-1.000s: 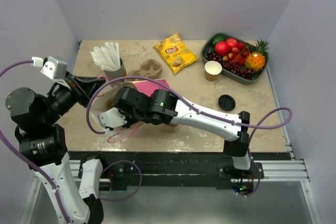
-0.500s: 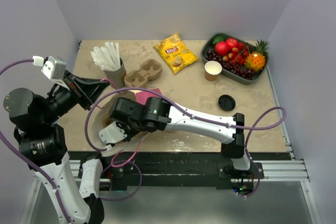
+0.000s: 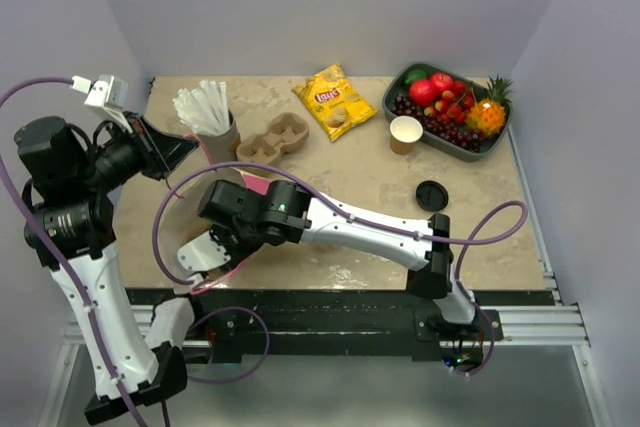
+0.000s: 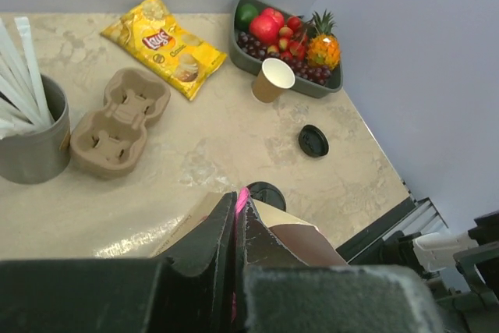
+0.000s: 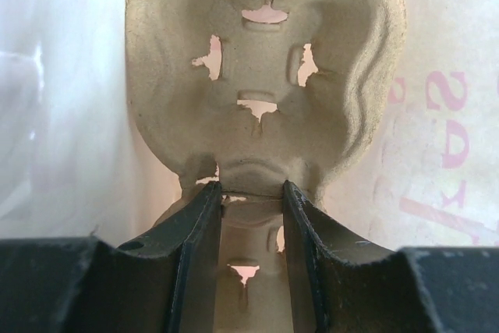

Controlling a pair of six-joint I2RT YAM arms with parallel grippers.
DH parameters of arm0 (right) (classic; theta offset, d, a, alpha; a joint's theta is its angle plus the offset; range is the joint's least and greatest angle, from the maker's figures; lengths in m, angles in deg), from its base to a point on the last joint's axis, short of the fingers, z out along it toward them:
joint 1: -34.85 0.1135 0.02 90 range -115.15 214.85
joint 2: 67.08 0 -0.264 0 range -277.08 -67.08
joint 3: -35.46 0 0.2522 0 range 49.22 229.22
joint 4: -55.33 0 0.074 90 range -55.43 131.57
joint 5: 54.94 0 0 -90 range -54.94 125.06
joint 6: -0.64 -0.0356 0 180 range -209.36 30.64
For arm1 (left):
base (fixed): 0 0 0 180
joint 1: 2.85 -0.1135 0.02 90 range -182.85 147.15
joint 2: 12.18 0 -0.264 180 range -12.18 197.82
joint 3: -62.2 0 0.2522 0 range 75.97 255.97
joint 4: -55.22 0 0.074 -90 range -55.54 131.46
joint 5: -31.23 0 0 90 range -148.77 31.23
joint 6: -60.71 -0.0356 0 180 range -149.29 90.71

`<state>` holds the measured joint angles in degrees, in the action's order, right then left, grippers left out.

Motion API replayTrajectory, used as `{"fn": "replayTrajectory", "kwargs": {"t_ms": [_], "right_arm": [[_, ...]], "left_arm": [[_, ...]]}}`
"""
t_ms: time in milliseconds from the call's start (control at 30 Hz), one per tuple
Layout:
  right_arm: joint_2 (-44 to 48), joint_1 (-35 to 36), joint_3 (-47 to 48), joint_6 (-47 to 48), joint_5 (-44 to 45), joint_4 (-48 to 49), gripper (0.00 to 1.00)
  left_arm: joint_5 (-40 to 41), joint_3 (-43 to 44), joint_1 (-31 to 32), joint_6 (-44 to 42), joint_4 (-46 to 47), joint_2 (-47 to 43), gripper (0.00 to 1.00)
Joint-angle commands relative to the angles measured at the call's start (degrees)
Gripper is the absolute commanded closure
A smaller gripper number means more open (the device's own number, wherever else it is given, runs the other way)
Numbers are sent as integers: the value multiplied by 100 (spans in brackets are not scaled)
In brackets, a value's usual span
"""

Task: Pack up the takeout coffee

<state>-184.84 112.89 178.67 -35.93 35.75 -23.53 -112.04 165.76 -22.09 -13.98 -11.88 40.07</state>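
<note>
Beige table (image 3: 360, 162), both arms at the paper bag (image 4: 284, 235), near left.
Left gripper (image 4: 236, 204) is pinched shut on the bag's pink handle. Right gripper (image 5: 251, 193) clamps a pulp carrier (image 5: 265, 76) inside. The takeout coffee (image 4: 266, 191) stands just right of the bag.

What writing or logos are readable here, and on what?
"Lay's": logo on the yellow chip bag.
Pink lettering on the paper bag: cut off, unreadable.
Small print on the chip bag: too small to read.
No writing on the cup carrier.
</note>
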Motion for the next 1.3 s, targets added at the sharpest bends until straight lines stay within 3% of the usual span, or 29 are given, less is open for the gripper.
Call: {"fn": "replayTrajectory", "kwargs": {"t_ms": [0, 433, 500, 533, 600, 633, 733, 933, 1267], "right_arm": [[-327, -175, 283, 28, -245, -126, 100], [-731, -544, -183, 1, -323, -134, 100], [-810, -570, -166, -17, -394, -135, 100], [-837, -579, -165, -34, -411, -126, 100], [-872, -606, -183, -17, -455, -99, 100], [-916, -614, -192, -17, -447, -91, 100], [-969, -658, -201, 36, -526, -64, 100], [-1039, -729, -315, 378, -78, 94, 100], [-1267, -887, -429, 581, -402, 199, 100]], "left_arm": [[108, 90, -27, -55, -71, 539, 100], [212, 29, 659, 7, 377, 1085, 99], [212, 64, 650, 16, 368, 1165, 95], [195, 55, 650, 16, 368, 1182, 86], [160, -41, 650, 24, 412, 1182, 80], [134, -85, 650, 25, 430, 1174, 72], [116, -182, 650, 16, 482, 1200, 64], [151, -15, 650, 25, 597, 1384, 56], [46, 38, 650, 69, 702, 1613, 49]]}}
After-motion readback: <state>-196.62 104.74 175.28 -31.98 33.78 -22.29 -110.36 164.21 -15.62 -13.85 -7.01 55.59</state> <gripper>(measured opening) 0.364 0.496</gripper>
